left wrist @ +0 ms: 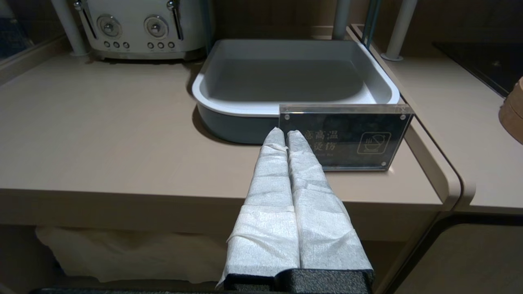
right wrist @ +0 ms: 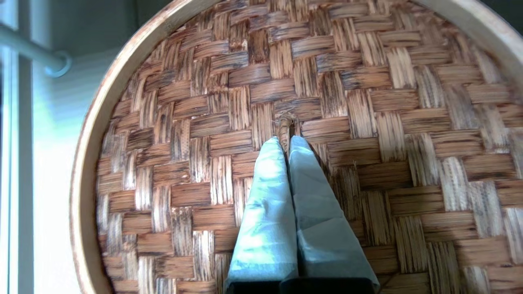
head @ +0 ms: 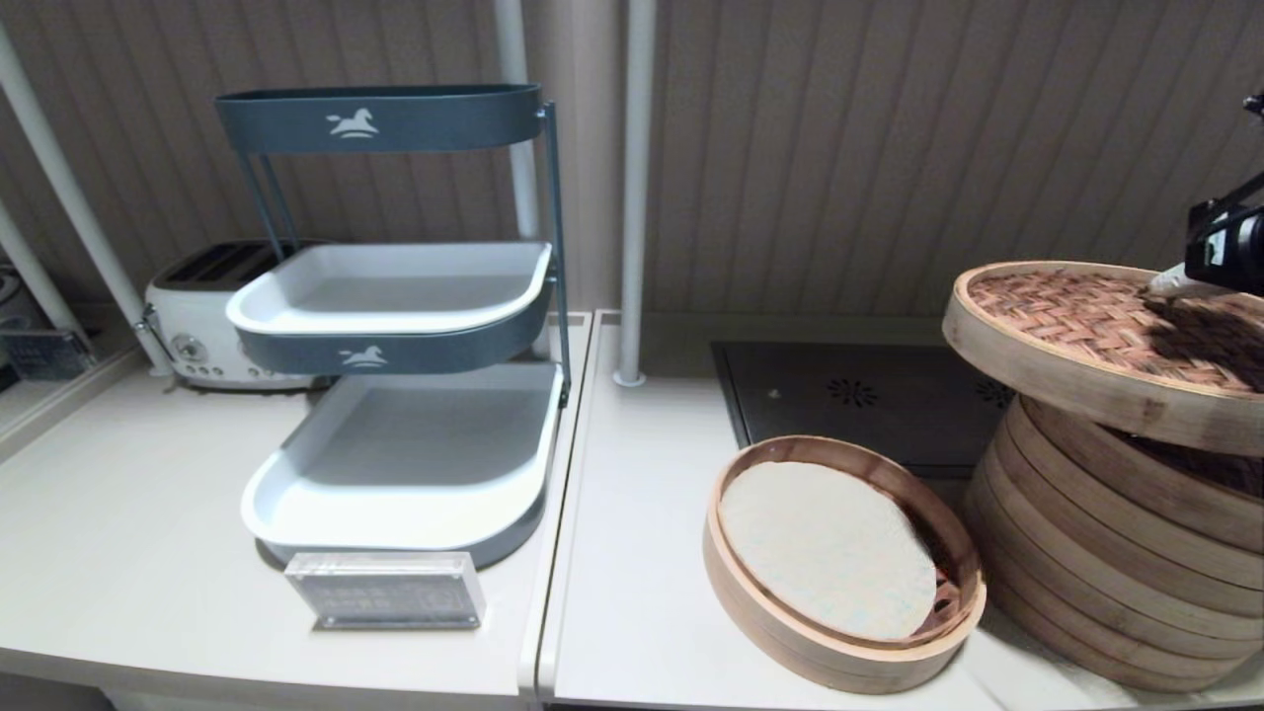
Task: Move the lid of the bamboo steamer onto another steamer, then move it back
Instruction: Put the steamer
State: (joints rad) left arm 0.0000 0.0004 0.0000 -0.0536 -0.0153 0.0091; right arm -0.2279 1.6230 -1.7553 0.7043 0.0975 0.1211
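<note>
- Pinching the loop handle (right wrist: 286, 126) at the centre of the lid (head: 1096, 331), the right gripper (right wrist: 286, 143) is seen with its wrapped fingers (right wrist: 265, 204) pressed together on it.
- Lid is held tilted above the tall steamer (head: 1106, 553) at the right edge of the counter (head: 632, 553); whether it touches the top tier cannot be told.
- Low basket (head: 839, 563) with pale liner is set just beside the tall steamer, near the counter's front edge.
- Left gripper (left wrist: 286, 136) is parked off the counter's front edge with fingers pressed together, nothing between them, pointed at an acrylic sign (left wrist: 345, 136).
- Tray rack (head: 395, 395) and toaster (head: 193, 321) are seen on the counter's left part, toward the back.
</note>
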